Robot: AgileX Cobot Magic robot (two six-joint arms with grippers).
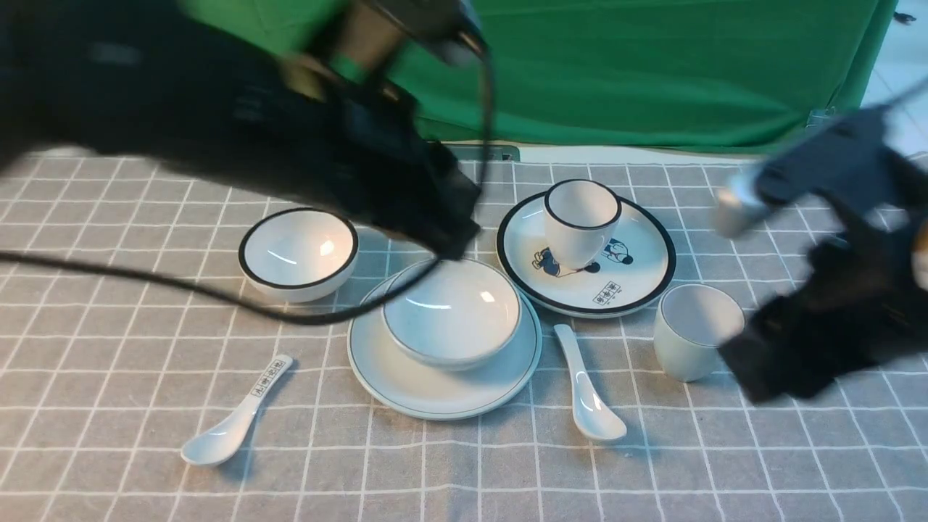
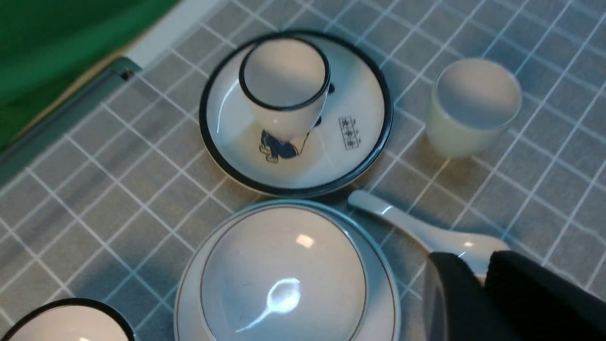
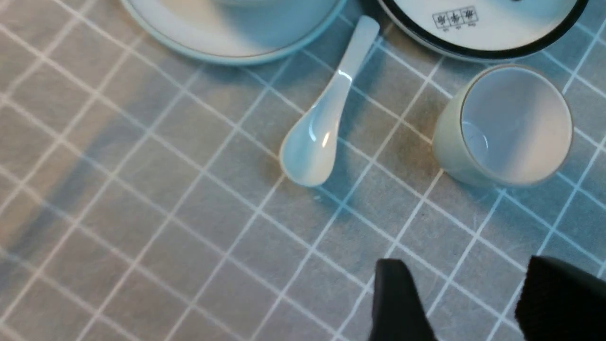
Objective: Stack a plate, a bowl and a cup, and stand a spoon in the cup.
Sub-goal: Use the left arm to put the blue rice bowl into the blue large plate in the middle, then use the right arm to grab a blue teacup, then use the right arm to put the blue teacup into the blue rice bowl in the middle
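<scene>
The bowl [image 1: 451, 312] sits in the green-rimmed plate [image 1: 435, 395] at the table's middle. The plain spoon [image 1: 587, 391] lies just right of the plate, bowl end toward me. The plain cup [image 1: 696, 330] stands upright right of the spoon. My left gripper [image 1: 453, 239] hovers over the bowl's far rim, shut and empty; in the left wrist view its tips [image 2: 478, 260] hang over the spoon [image 2: 416, 227], beside the bowl [image 2: 284, 279] and cup [image 2: 473, 104]. My right gripper [image 1: 768, 370] is open and empty, just right of the cup [image 3: 511, 128]; its fingers [image 3: 393, 293] show above bare cloth.
A black-rimmed bowl [image 1: 299, 252] stands at the left. A black-rimmed cartoon plate [image 1: 631, 286] holds a black-rimmed cup [image 1: 580, 217] behind the spoon. A spoon with printed characters [image 1: 235, 420] lies at the front left. A black cable [image 1: 217, 293] drapes across the left of the table.
</scene>
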